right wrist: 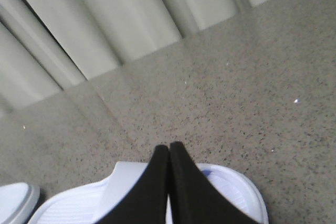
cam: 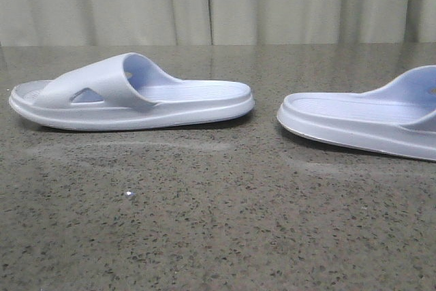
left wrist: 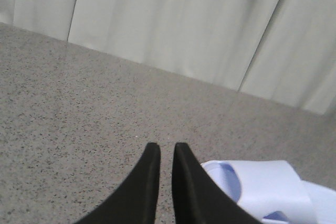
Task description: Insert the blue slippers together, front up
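Two pale lavender-blue slippers lie sole down on the dark speckled table, apart from each other. The left slipper (cam: 129,93) lies side-on, its strap towards the left. The right slipper (cam: 361,120) is cut off by the right edge. Neither gripper shows in the front view. In the left wrist view my left gripper (left wrist: 166,150) has only a narrow gap with nothing in it, and the left slipper (left wrist: 268,187) lies just beside it. In the right wrist view my right gripper (right wrist: 169,148) is shut and empty, over the right slipper (right wrist: 233,187). The end of the other slipper (right wrist: 16,200) shows at the corner.
A pale pleated curtain (cam: 218,1) hangs along the table's far edge. A small shiny speck (cam: 129,195) lies on the table in front of the left slipper. Bare tabletop (cam: 218,236) stretches in front of both slippers.
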You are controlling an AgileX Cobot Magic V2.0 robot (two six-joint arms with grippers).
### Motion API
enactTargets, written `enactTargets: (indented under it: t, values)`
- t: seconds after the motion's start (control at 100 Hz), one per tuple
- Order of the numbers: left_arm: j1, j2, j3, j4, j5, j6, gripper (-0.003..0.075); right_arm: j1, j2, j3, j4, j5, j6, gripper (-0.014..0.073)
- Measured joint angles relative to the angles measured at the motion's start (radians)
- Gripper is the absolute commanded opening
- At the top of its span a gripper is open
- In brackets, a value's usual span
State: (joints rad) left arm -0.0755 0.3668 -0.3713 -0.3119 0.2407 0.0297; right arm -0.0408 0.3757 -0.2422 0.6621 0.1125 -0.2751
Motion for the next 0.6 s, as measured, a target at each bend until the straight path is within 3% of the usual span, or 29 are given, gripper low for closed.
enactTargets:
  t: [0.16,0.31,0.41,0.53,0.6]
  values:
    - [0.000,0.211,-0.170,0.080,0.129,0.000,0.0016,-0.001,0.244,-0.165,-0.056,0.134,-0.002,-0.0078]
    - [0.000,0.327,-0.225,0.094,0.165,0.004,0.0037,-0.001,0.363,-0.273,-0.118,0.268,-0.002,-0.0078]
    - [0.000,0.365,-0.230,0.090,0.170,0.034,0.0142,-0.001,0.394,-0.307,-0.154,0.339,-0.002,-0.0045]
    - [0.000,0.405,-0.232,0.041,0.177,0.082,0.0358,-0.001,0.399,-0.335,-0.196,0.382,-0.002,0.0085]
    - [0.000,0.428,-0.232,0.005,0.179,0.108,0.0410,-0.007,0.399,-0.352,-0.207,0.400,-0.002,0.0158]
